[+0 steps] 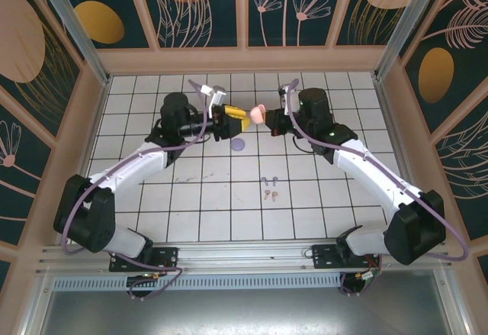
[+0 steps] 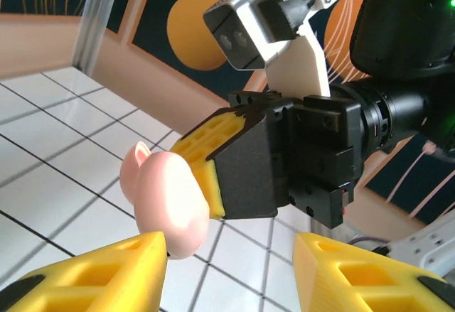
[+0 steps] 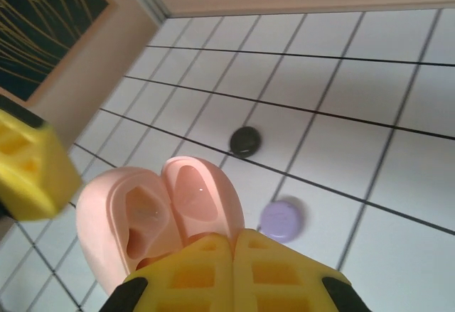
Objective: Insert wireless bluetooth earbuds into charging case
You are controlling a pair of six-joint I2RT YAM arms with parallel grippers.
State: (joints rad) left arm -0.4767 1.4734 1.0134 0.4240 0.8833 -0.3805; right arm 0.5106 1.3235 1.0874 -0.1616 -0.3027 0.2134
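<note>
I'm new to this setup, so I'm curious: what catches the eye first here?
An open pink charging case hangs in mid-air, pinched by the right claw, with the left claw open beside it. Below, on the tiles, lie a lavender case and a black case.

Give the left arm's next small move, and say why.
Probably close the left gripper on the pink case: its fingers are open, the right gripper is shut on the open case, and the wells look empty. That would free the right one to go for the pale pink earbuds on the tiles.
</note>
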